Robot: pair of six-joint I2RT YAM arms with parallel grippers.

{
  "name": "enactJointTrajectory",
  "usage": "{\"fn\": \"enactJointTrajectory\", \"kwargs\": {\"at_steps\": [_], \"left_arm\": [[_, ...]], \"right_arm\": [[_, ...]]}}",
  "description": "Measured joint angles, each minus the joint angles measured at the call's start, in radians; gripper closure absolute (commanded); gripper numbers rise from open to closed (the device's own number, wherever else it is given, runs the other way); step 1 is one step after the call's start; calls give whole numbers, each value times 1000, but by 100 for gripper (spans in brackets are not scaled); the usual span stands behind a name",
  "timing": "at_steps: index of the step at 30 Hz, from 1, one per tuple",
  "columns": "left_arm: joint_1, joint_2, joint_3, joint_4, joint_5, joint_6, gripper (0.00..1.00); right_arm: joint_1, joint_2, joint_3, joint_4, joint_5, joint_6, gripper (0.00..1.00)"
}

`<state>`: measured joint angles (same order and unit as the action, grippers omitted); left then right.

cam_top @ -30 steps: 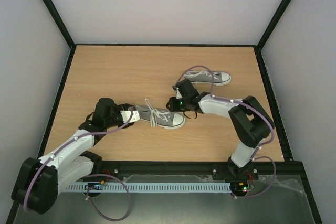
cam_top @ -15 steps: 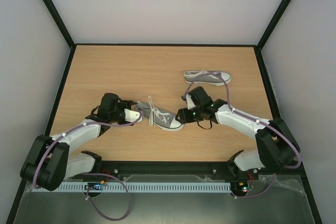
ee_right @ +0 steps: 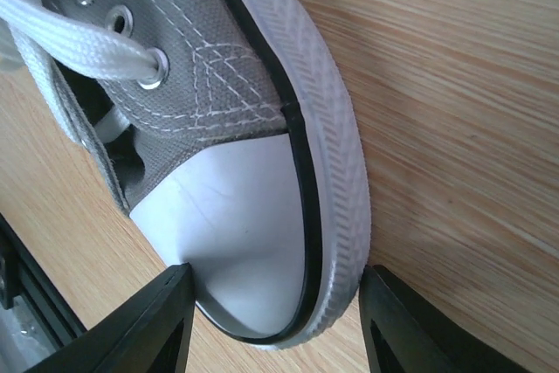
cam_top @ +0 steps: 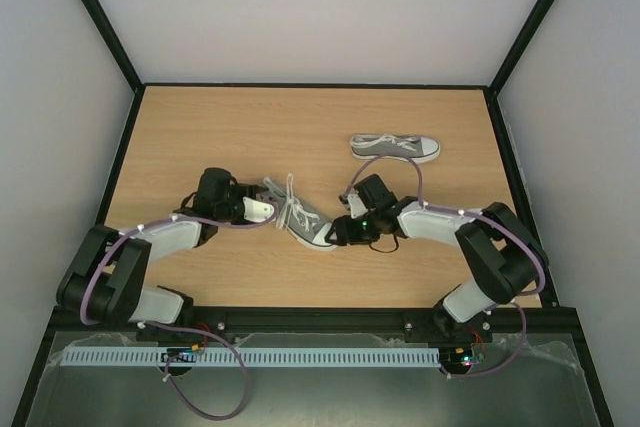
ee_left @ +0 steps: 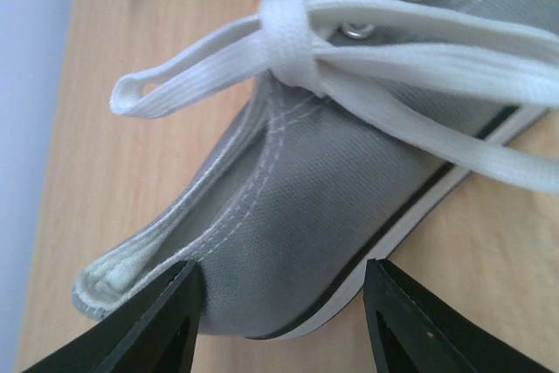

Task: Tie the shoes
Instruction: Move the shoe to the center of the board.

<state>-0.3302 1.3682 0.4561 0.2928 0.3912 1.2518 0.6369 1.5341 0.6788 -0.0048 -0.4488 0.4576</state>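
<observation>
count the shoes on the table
2. One shoe lies near the table's middle, its heel at the left gripper and its toe at the right gripper. The other shoe sits alone farther back, right. None seems hidden.

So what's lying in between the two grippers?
The near shoe. In the top view it stretches from the left gripper at its heel to the right gripper at its toe; the wrist views show each end between that gripper's fingers.

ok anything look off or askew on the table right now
Only the near shoe: it lies diagonally in the middle, heel at the left hand, toe at the right hand, while the far shoe lies straight toward the back right. Its laces are tied in a bow that sticks out over both sides.
</observation>
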Motion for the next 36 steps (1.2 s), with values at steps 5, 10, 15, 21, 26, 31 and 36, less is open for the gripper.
{"fn": "enactJointTrajectory", "kwargs": {"at_steps": [5,10,15,21,26,31,36], "left_arm": [[34,63,50,71,34,0,48],[105,143,96,87,56,47,37],[182,239,195,73,72,85,31],[214,288,323,20,73,137,23],[248,283,322,-37,91,211,15],[311,248,315,-134,105,275,7],[367,213,369,-257,103,310,4]], "right_arm": [[6,69,38,40,-36,40,50],[28,183,161,61,-43,71,50],[51,275,270,116,-34,121,51],[127,351,375,156,-2,164,50],[152,377,418,151,16,185,50],[149,376,441,140,31,177,47],[139,304,447,41,61,90,43]]}}
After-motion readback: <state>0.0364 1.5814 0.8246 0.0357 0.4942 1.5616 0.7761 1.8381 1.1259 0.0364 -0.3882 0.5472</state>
